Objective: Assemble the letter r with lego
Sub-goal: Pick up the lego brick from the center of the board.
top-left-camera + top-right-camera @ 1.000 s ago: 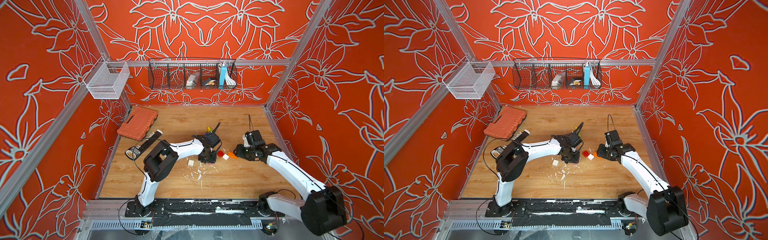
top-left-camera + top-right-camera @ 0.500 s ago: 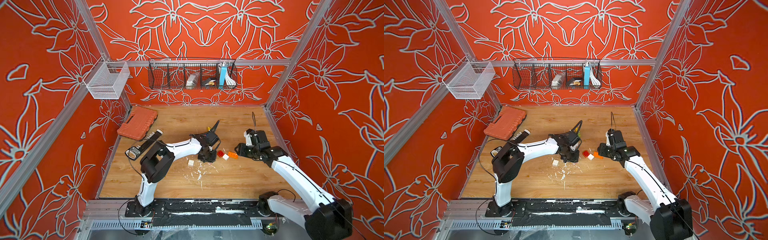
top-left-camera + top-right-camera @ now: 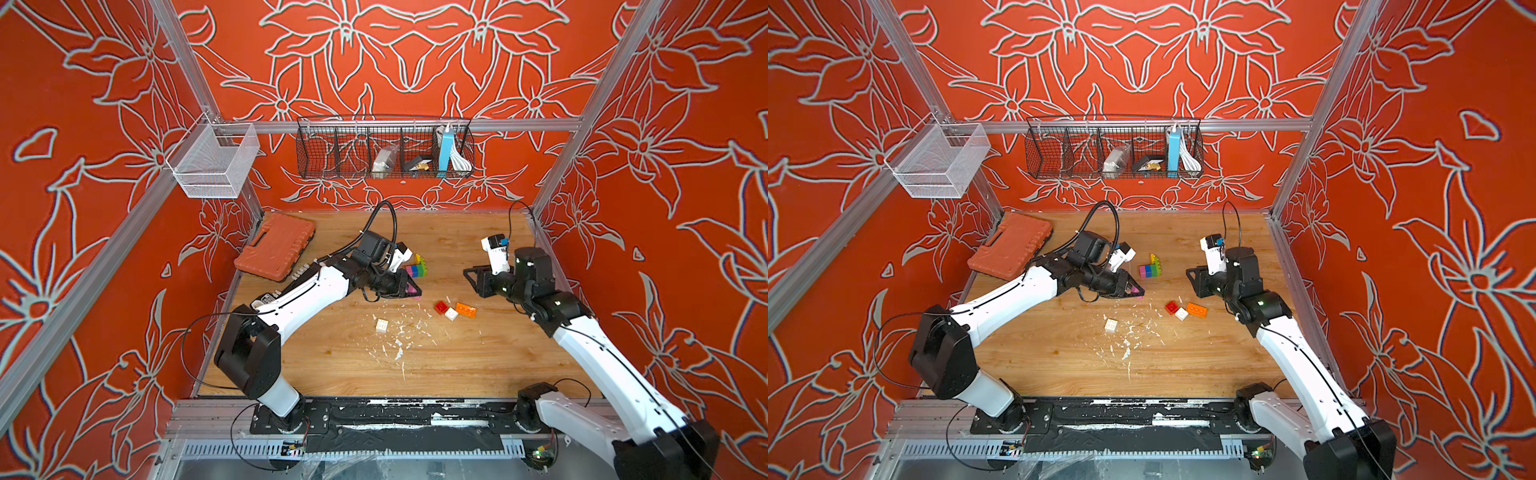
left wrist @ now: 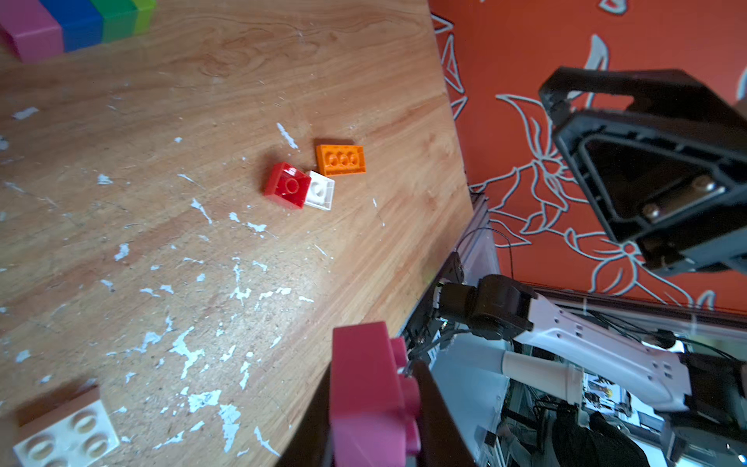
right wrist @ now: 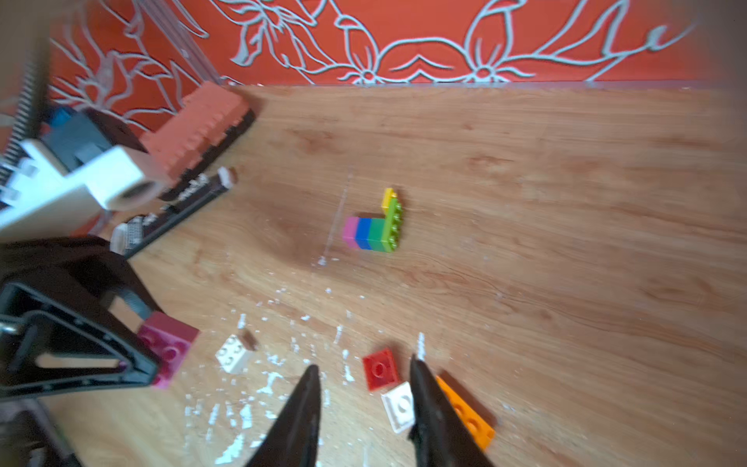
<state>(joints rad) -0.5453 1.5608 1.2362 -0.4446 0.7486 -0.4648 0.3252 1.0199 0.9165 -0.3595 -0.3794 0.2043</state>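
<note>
Since the earlier frame our left arm point(image 3: 303, 291) has lifted, uncovering the half-built letter point(image 3: 418, 266) on the bench point(image 3: 457, 365). In both top views our left claw point(image 3: 410, 289) clamps 1 pink brick point(image 3: 1137, 289). Left wrist: red brick point(image 4: 288, 185) and orange brick point(image 4: 341, 159) lie loose. Right wrist: our right claw point(image 5: 364, 363) stands parted, empty. Pressing with misaligned studs could tip the letter.

A scuffed wooden counter point(image 3: 478, 353), littered with white debris point(image 3: 399, 345), carries an orange case point(image 3: 276, 245) at its far left corner and a joined row of bricks point(image 3: 1151, 269) (pink, blue, green, lime, yellow-tipped). Nearer, a red brick point(image 3: 441, 307), a small white brick point(image 3: 451, 314) and an orange brick point(image 3: 466, 310) cluster together, with a larger white brick point(image 3: 382, 326) lying apart.
</note>
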